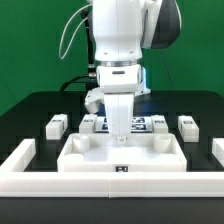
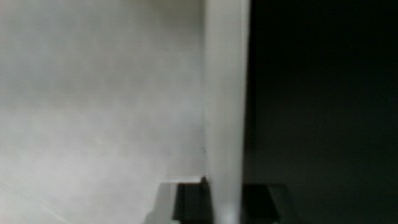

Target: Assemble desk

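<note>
Closest to the camera lies the long white bar [image 1: 40,178] with ends that turn back along the table, right across the front of the black surface [image 1: 20,118]. Just behind it, in the middle, sits the desk top [image 1: 80,150], a wide white tray with a rim all round.

From above, the claw [image 1: 120,135] reaches down to the far rim of the desk top. In the wrist view the thin white rim [image 2: 226,100] runs straight between the dark fingers [image 2: 189,205], so the claw [image 2: 222,205] is pinched tight on that rim.

It looks like hard plastic, so I think the desk top is stiff and light. It should not bend or break easily. The plastic looks smooth, so it could slip, and since it is wide it may tip or swing if it is lifted by one edge. A hold near the middle of the rim, like this one, seems the best place.

Two leg blocks wait on the left, behind the tray, and another two leg blocks wait on the right. All are small, hard and easy to knock over, I think. Behind the claw, the marker board [image 1: 145,122] lies flat at the far side.

Plain black covers the surface, and behind it is a green wall [image 1: 30,40].
</note>
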Controlling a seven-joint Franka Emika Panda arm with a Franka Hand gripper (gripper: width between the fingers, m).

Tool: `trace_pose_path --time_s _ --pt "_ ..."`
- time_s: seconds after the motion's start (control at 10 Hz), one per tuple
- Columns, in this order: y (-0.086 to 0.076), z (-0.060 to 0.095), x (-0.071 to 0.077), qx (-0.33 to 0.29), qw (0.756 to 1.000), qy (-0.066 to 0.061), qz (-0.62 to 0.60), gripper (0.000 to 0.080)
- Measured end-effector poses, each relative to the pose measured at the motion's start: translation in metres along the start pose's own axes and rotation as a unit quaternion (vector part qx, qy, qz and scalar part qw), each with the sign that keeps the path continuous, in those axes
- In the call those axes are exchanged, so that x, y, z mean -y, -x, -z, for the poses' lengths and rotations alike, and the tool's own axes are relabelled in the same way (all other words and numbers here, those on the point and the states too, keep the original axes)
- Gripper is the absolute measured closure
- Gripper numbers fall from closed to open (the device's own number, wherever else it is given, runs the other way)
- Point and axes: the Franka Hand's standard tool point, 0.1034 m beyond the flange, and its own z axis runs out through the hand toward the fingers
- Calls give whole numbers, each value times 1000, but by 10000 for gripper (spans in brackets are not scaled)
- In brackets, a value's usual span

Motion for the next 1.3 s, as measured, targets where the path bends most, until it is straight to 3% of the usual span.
trace_pose_path --time_s 0.4,0.8,1.2,1.3 --pt "-4 0 -1 -1 1000 2 -5 744" --pt "-68 -2 -11 -18 1000 12 5 744" --pt "-73 -1 -27 -21 1000 20 -9 744" --pt "-73 -1 -28 -19 1000 9 -6 744"
